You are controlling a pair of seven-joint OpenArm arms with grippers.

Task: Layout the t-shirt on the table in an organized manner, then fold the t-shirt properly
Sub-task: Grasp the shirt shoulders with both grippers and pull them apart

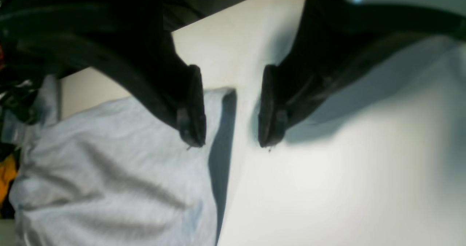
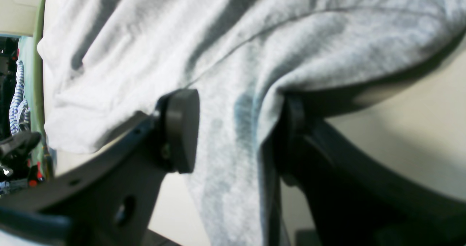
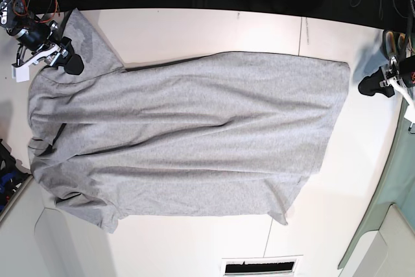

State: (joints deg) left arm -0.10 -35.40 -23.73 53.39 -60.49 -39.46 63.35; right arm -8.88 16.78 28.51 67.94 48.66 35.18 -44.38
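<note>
The grey t-shirt (image 3: 194, 134) lies spread across the white table (image 3: 194, 30), plain side up, with long wrinkles and its sleeves at the left. My right gripper (image 3: 71, 63) sits at the shirt's upper-left sleeve. In the right wrist view its fingers (image 2: 180, 129) stand apart and a fold of the shirt (image 2: 255, 38) lies between them, draped over the right finger; the gripper (image 2: 236, 136) is open. My left gripper (image 1: 231, 144) is open over bare table (image 1: 327, 184), just off the shirt's hem corner (image 1: 109, 173). In the base view the left gripper (image 3: 371, 86) is right of the hem.
A green cloth (image 3: 389, 205) hangs along the table's right side. A vent slot (image 3: 259, 266) sits at the near edge. Cables and arm hardware (image 3: 26, 4) crowd the far left corner. Thin dark seam lines (image 3: 301, 30) cross the tabletop.
</note>
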